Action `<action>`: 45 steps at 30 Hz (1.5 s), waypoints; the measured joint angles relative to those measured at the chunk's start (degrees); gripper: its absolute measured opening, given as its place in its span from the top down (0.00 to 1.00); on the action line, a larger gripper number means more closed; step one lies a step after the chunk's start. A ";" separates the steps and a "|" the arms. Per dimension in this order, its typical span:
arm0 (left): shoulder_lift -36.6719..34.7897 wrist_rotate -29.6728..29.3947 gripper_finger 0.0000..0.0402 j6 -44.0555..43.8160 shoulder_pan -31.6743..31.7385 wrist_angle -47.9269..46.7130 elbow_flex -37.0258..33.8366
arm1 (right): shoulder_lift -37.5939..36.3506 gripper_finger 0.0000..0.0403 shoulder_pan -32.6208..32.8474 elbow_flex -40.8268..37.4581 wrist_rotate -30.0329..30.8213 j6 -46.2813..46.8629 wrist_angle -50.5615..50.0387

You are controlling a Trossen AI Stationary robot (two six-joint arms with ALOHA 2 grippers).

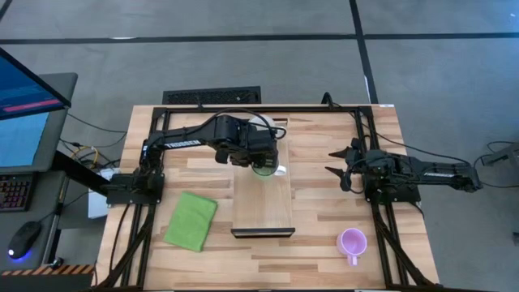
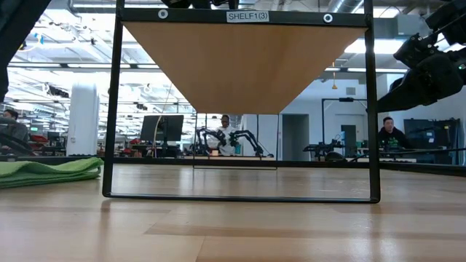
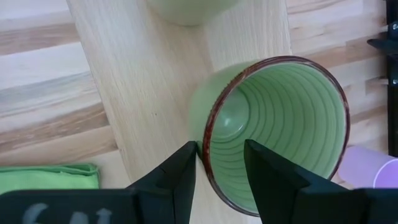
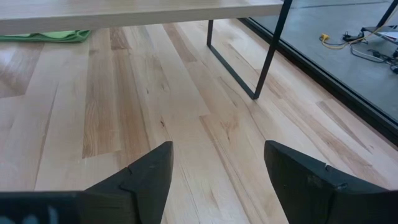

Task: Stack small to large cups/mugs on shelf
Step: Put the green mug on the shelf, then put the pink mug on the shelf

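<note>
While over the shelf (image 1: 263,207), left gripper (image 3: 221,165) straddles green mug (image 3: 280,124) rim

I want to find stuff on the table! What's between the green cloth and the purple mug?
In the high view, the raised light-wood shelf sits between the flat folded green cloth and the small light purple mug.

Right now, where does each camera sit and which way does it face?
High: overhead, straight down on table, both arms, shelf.
Low: table height, level under the shelf into the room; one arm upper right.
Left wrist: left pincer straddling the green mug rim above the shelf.
Right wrist: open right pincer over tabletop.
Shared: high and left wrist show green mug and cloth.
</note>
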 joint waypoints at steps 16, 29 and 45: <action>-1.41 0.16 0.69 -1.35 -0.04 0.04 -0.04 | 0.00 0.32 0.00 0.00 0.00 -0.04 0.02; -1.49 0.47 0.69 -2.33 -0.04 0.02 -0.04 | 0.00 0.32 0.02 0.00 -1.49 -0.24 0.00; -9.82 -21.51 0.69 17.46 -2.86 0.01 -0.04 | -0.01 0.32 0.01 0.00 -1.49 -0.24 0.00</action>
